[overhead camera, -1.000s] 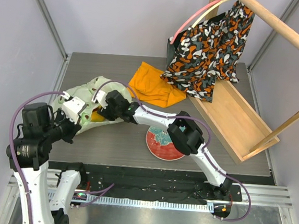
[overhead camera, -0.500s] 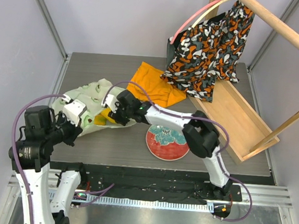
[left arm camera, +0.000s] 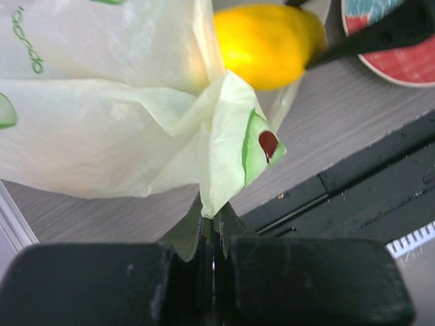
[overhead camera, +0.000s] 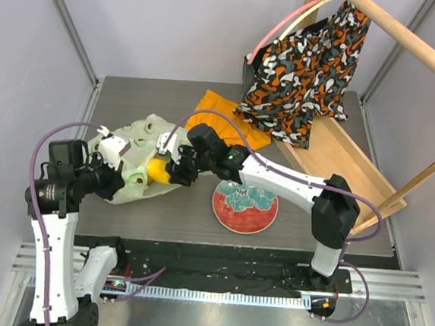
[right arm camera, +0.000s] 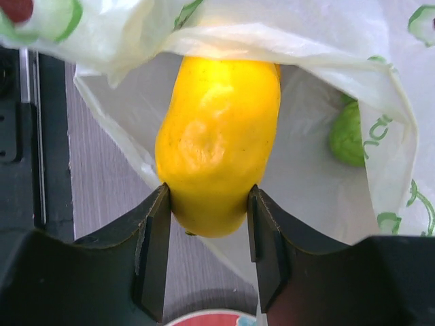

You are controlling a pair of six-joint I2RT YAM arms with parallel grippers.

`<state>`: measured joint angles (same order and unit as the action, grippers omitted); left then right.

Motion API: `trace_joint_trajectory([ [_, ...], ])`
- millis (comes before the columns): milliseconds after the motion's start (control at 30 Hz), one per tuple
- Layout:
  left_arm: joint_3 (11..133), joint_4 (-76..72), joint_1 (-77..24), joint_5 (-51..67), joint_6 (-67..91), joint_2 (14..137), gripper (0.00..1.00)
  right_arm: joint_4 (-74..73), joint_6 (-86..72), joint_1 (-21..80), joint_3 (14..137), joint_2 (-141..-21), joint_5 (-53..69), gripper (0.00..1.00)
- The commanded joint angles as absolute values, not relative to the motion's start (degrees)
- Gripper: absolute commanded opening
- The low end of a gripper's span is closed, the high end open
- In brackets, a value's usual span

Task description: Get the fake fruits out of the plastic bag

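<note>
At the plastic bag mouth, right jaws pinching 1 yellow mango, left jaws clamped on its edge.

Left arm: white links, black joint housings, purple cable arcing off it. Right arm: same white-black build. Right gripper: matte black, wedge-shaped fingers.

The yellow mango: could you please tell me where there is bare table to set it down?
Bare table lies at the near edge between plastic bag and red plate, and behind the bag, far left. Orange cloth and wooden tray crowd the far right.
</note>
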<state>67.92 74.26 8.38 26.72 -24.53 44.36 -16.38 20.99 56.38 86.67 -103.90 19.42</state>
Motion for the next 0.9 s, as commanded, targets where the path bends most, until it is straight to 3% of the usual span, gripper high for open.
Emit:
trace_joint_trajectory([
  [0, 68.3, 63.6, 8.7, 25.6, -18.0, 45.9, 0.0, -23.9, 25.6, 54.8, 86.0, -96.9, 22.2, 0.1],
  [267, 67.2, 57.0, 8.7, 26.3, -14.9, 50.0, 0.0, -37.3, 36.5, 47.8, 80.2, -82.2, 28.6, 0.1],
  [433, 65.7, 50.8, 8.5, 27.4, -6.9, 51.8, 0.0, -46.7, 48.6, 47.0, 74.6, -74.4, 24.9, 0.1],
  [667, 67.3, 50.9, 8.5, 26.5, -8.3, 52.1, 0.0, -43.7, 42.9, 34.5, 63.0, -73.9, 16.2, 0.1],
  [867, 67.4, 53.3, 8.6, 27.2, -10.7, 51.1, 0.0, -34.4, 39.7, 32.0, 57.4, -77.4, 9.5, 0.1],
])
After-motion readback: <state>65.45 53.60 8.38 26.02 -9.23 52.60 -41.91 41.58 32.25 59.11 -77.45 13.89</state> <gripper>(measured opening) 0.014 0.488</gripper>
